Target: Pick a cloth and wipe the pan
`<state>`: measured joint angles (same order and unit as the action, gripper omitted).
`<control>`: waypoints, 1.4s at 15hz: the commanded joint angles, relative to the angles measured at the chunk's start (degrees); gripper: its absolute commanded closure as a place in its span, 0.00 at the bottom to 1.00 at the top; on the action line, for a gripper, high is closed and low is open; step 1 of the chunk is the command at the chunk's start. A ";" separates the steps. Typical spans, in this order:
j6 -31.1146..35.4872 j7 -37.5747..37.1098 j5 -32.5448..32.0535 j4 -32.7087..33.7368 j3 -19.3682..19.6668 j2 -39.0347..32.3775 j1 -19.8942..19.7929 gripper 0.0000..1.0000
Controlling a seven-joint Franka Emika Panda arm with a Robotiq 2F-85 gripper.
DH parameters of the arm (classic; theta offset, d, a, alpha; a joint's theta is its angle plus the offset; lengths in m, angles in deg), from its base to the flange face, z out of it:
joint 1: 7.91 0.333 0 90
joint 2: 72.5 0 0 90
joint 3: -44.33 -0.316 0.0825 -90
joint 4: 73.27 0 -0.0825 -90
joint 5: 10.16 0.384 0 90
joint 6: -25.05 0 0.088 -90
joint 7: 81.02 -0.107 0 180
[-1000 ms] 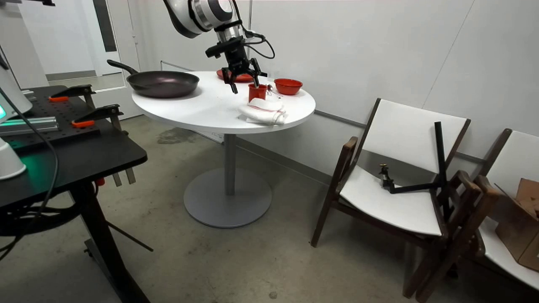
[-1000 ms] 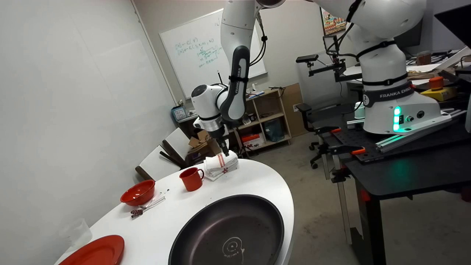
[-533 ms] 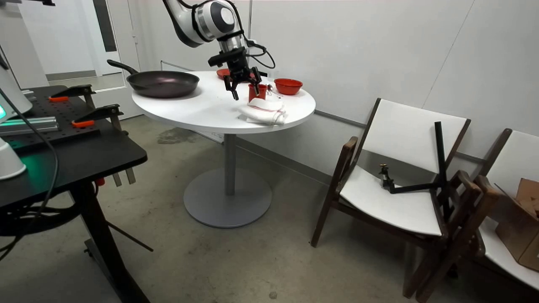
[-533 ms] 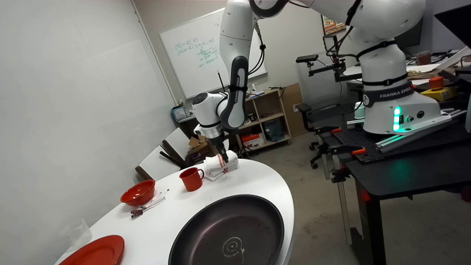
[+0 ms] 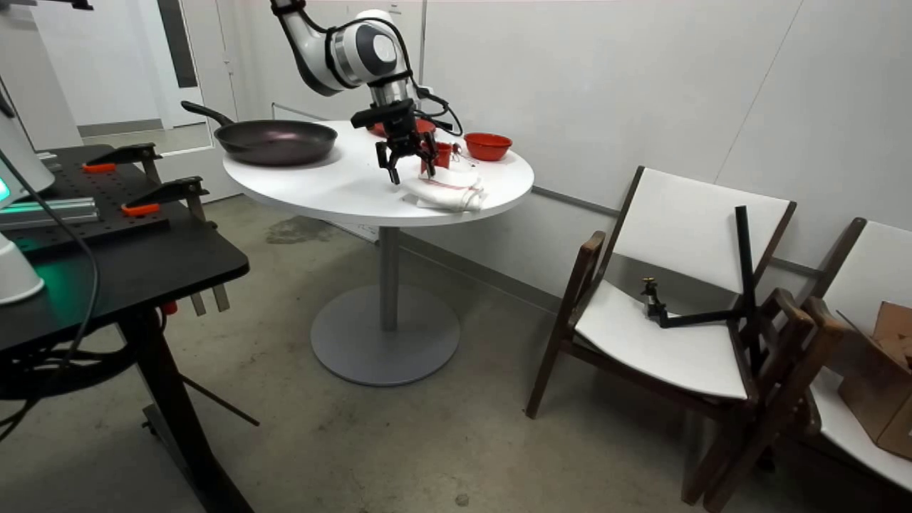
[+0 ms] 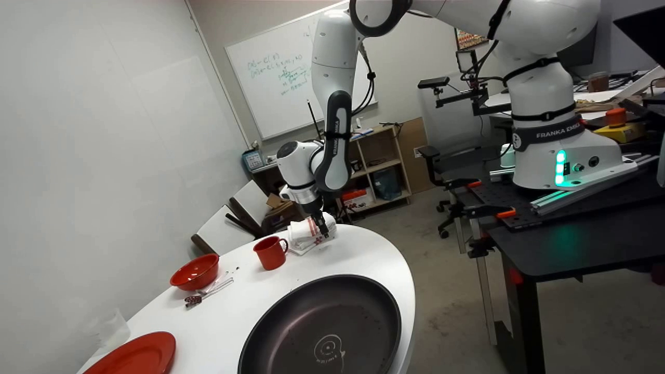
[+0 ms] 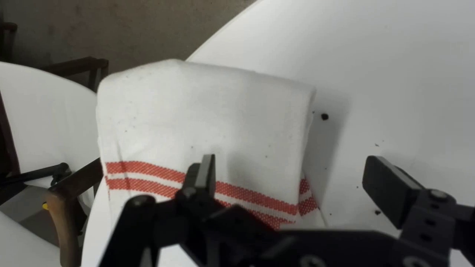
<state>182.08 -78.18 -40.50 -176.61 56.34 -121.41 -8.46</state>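
Note:
The cloth (image 5: pixel 456 194) lies folded on the round white table, close to its edge. It is white with red stripes, and it fills the middle of the wrist view as a folded cloth (image 7: pixel 207 111). My gripper (image 7: pixel 291 162) stands open at its border: one finger is over the cloth, the other over bare tabletop beside it. Nothing is clamped between the fingers. Both exterior views have the gripper (image 5: pixel 413 177) low at the cloth; whether a fingertip touches it I cannot tell. The black pan (image 6: pixel 322 317) rests across the table, its handle visible on the pan (image 5: pixel 274 142) in an exterior view.
A red mug (image 6: pixel 271 253) stands right beside the cloth. Farther along are a red bowl (image 6: pixel 195 272), a thin metal utensil (image 6: pixel 210 292) and a red plate (image 6: pixel 136 356). Dark crumbs (image 7: pixel 324 116) dot the table (image 7: pixel 400 74). A chair (image 5: pixel 662 335) stands beyond the table's edge.
The arm has come down, bringing my gripper from above the table to the height of the cloth. Its jaws have stayed open. Cloth, mug and pan have not moved.

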 commanded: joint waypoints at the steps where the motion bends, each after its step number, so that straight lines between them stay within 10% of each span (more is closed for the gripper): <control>1: 1.05 2.79 2.13 1.32 0.33 -1.34 -0.95 0.00; 11: 2.30 2.89 2.91 0.93 1.34 -0.98 -1.51 0.02; 12: 2.39 2.97 2.95 0.94 1.30 -0.98 -1.54 0.26; 21: 2.61 3.39 3.34 0.88 1.09 -0.76 -1.81 0.82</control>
<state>183.57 -76.75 -38.67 -176.25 57.36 -121.93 -10.09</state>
